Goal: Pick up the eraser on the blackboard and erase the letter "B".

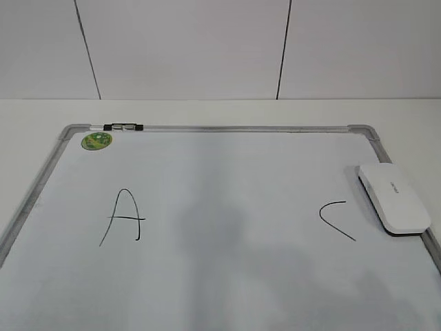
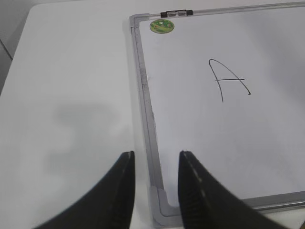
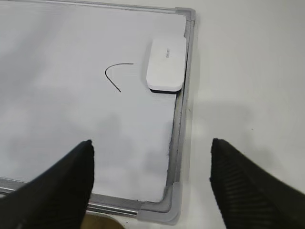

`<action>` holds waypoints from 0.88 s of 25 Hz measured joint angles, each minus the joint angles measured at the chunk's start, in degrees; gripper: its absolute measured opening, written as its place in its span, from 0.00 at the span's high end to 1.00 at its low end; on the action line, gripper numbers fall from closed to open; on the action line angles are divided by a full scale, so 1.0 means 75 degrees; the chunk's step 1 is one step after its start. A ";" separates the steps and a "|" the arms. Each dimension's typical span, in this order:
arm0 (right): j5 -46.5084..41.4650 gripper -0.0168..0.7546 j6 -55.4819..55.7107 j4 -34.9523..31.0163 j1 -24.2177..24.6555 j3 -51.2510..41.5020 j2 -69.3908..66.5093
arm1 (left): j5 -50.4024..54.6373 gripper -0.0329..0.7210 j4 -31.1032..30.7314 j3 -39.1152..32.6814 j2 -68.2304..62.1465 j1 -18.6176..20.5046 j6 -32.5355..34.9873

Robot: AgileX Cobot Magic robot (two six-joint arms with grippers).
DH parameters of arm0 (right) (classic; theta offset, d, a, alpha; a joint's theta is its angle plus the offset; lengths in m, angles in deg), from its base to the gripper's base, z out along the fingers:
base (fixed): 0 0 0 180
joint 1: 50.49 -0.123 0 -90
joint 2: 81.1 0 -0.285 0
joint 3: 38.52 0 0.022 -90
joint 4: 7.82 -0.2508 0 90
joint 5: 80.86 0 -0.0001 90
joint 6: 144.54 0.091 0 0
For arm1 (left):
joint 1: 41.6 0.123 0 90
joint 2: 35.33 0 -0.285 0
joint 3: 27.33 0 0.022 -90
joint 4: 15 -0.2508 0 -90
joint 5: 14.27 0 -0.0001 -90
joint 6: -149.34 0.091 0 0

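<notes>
The white eraser (image 1: 393, 197) lies on the right edge of the whiteboard (image 1: 220, 276), next to the black "C" (image 1: 335, 219); it also shows in the right wrist view (image 3: 166, 64). A black "A" (image 1: 122, 216) is on the left. No letter "B" shows between them; that part of the board is blank. My right gripper (image 3: 151, 157) is open and empty above the board's near right corner, well short of the eraser. My left gripper (image 2: 155, 164) is partly open and empty over the board's near left corner (image 2: 162, 205). Neither gripper shows in the exterior view.
A round green sticker (image 1: 96, 141) and a black-and-silver clip (image 1: 122, 127) sit at the board's far left corner. White table (image 1: 220, 112) surrounds the board; a white panelled wall stands behind. The board's grey frame (image 3: 180, 124) runs between my right fingers.
</notes>
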 joint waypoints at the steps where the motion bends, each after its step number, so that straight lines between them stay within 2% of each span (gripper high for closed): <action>1: -0.0018 0.22 0.0000 0.0000 0.0000 -0.0019 0.0000 | -0.0042 0.64 -0.0015 -0.0031 0.0000 0.0000 0.0000; 22: -0.0031 0.22 -0.0018 0.0010 -0.0015 -0.0048 0.0000 | -0.0114 0.64 -0.0014 -0.0048 0.0000 0.0000 0.0000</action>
